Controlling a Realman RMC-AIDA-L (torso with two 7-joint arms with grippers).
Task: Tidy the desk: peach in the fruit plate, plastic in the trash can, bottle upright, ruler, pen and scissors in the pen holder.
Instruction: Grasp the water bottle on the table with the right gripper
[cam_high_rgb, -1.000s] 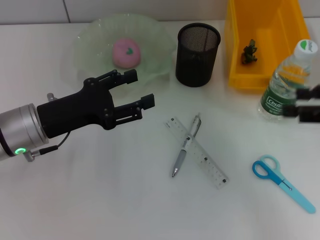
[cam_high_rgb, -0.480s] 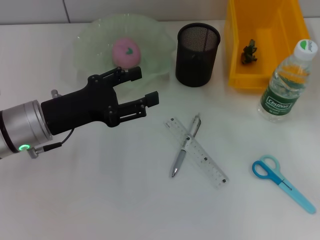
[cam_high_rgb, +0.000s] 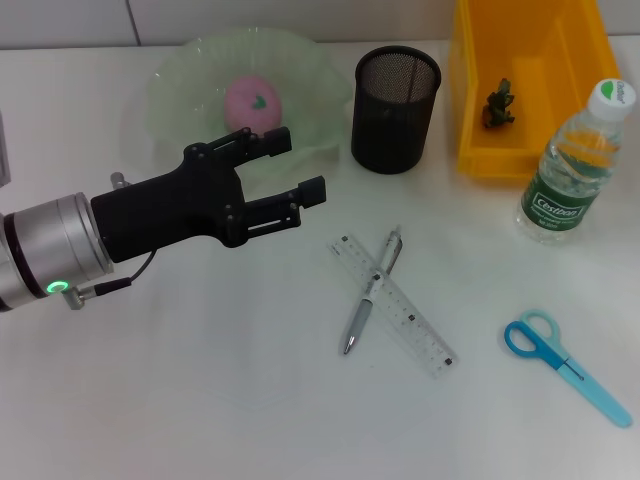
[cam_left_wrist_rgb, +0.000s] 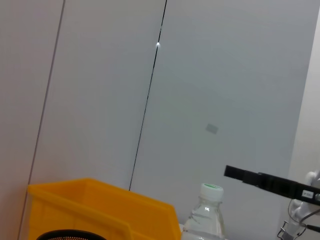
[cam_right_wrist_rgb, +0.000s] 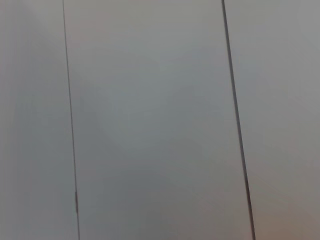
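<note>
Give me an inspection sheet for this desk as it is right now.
Surface: white desk, bare at the front.
Peach: in the green plate.
Plastic: dark scrap in the yellow bin.
Bottle: upright, capped, beside the bin.
Pen: lying across the ruler.
Scissors: flat, at the right front.
Holder: black mesh, upright; contents cannot be told.
Clutter: nothing seen.
Left pincer: open, empty, over the plate's near edge.
Right pincer: in view only from the left wrist.
Cables: thin wire under the left wrist.
Surroundings: pale panelled wall.
</note>
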